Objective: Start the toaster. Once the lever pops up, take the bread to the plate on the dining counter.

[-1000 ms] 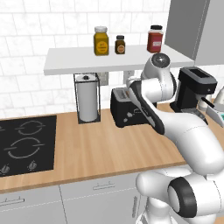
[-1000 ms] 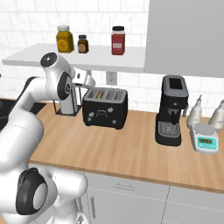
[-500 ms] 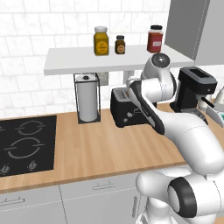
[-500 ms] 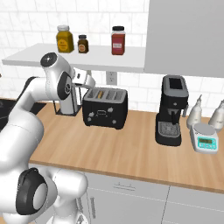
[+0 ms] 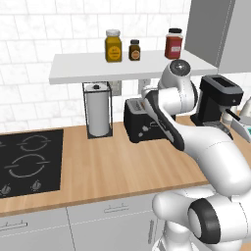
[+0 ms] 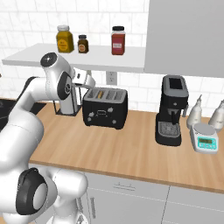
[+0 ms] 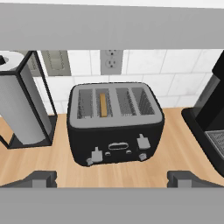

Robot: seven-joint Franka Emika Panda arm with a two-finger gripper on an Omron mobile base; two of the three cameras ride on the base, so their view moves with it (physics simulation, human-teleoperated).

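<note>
Materials and finishes. The toaster [image 7: 114,127] is rendered in matt black, plastic-like casing with a smooth grey top panel and small grey knobs. The bread [image 7: 103,104] is shown as a tan, matt edge. The worktop [image 6: 127,148] is finished in light, smooth wood grain. The paper towel roll [image 7: 17,107] appears as matt paper within a thin dark metal frame. The wall tiles [image 5: 44,29] are given as smooth white.

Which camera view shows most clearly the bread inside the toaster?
The hand view: it looks down into the toaster, where the bread stands on edge in one slot. The right base view shows only a thin tan strip of it; in the left base view the arm covers the toaster's top.
</note>
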